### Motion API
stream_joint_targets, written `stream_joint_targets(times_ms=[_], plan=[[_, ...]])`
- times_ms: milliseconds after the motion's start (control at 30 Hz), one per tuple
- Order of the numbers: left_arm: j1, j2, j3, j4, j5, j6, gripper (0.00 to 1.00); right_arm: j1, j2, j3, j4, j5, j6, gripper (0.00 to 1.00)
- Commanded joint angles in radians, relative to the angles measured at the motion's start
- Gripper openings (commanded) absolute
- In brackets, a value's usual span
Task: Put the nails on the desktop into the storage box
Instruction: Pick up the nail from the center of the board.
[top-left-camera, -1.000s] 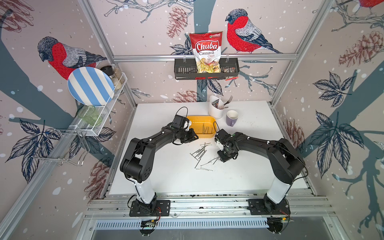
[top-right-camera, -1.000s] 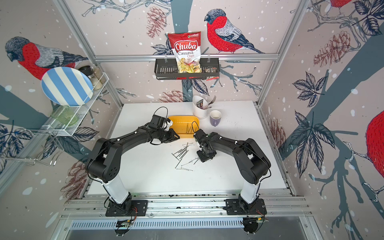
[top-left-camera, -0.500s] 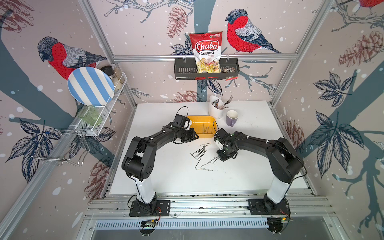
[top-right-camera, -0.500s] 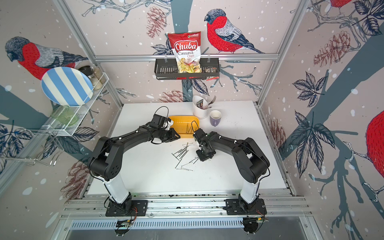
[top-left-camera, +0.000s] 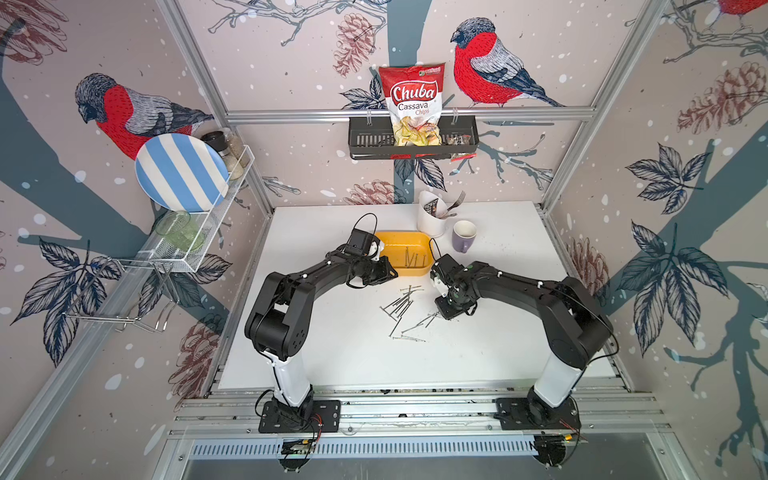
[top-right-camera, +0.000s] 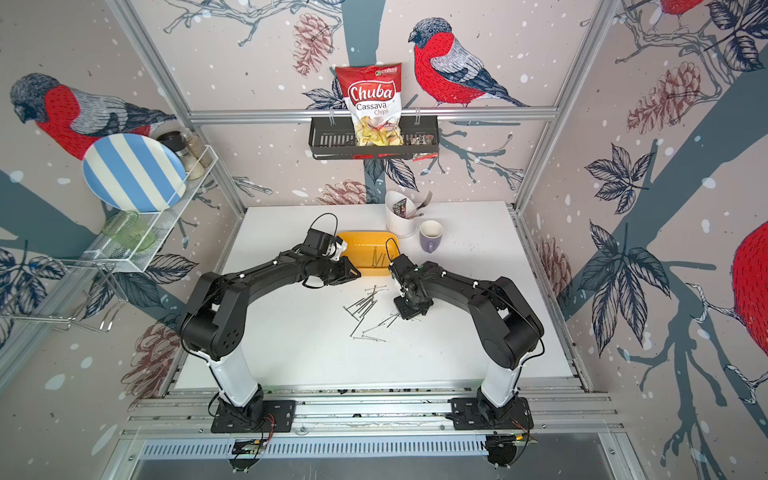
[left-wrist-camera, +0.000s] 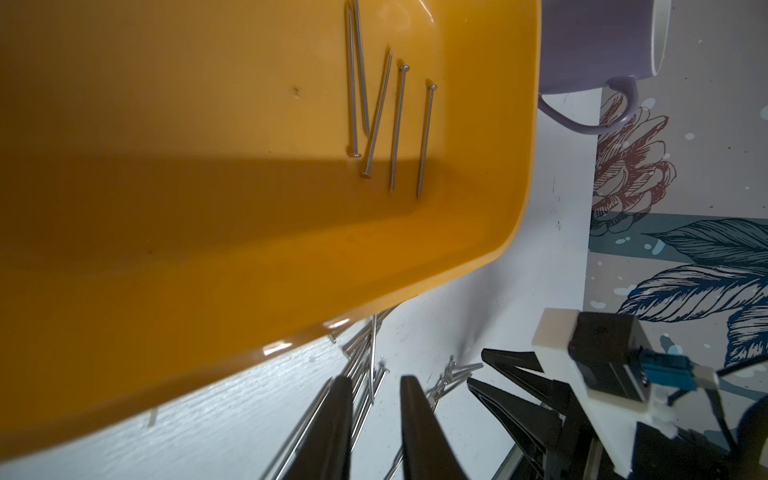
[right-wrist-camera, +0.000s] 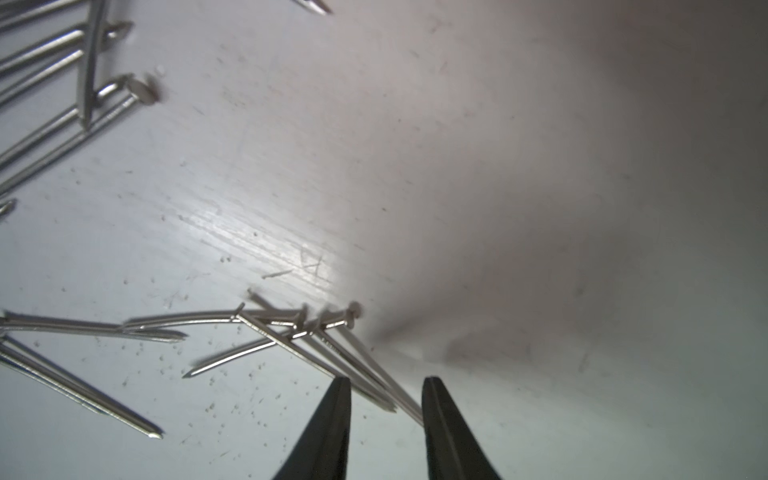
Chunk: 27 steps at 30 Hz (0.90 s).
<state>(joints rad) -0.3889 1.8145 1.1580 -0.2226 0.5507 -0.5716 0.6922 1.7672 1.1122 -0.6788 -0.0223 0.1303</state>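
The yellow storage box sits at the middle back of the white desktop, with several nails lying on its floor. More nails lie scattered in front of it. My left gripper hovers by the box's near left corner, narrowly open and empty, with loose nails showing past its fingers. My right gripper points down at the right end of the scattered nails. Its jaws stand apart, and the tips of three nails lie between them.
A purple mug and a white cutlery holder with a fork stand just right of the box. A black wire basket with a chips bag hangs on the back wall. A rack with a striped plate hangs at the left.
The right gripper's jaws have narrowed a little over the nail tips and its wrist shifted slightly. The left arm has hardly moved.
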Motion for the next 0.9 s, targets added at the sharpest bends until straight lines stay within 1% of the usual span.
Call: stream_joint_targets(times_ms=[0, 233, 433, 667, 867], plan=[[-0.001, -0.014, -0.004, 0.004, 0.015, 0.01, 0.25, 0.0, 0.0, -0.002, 0.019, 0.005, -0.003, 0.34], [-0.001, -0.033, -0.03, 0.002, 0.009, 0.016, 0.25, 0.026, 0.006, 0.0, 0.038, -0.028, -0.017, 0.35], [-0.001, -0.038, -0.045, 0.009, 0.011, 0.016, 0.25, 0.041, -0.001, -0.016, 0.052, -0.006, -0.032, 0.37], [-0.001, -0.028, -0.035, 0.012, 0.016, 0.018, 0.25, 0.039, 0.016, -0.02, 0.052, 0.043, -0.044, 0.36], [-0.001, -0.022, -0.034, 0.011, 0.019, 0.023, 0.25, 0.024, 0.016, -0.017, 0.052, 0.033, -0.045, 0.35]])
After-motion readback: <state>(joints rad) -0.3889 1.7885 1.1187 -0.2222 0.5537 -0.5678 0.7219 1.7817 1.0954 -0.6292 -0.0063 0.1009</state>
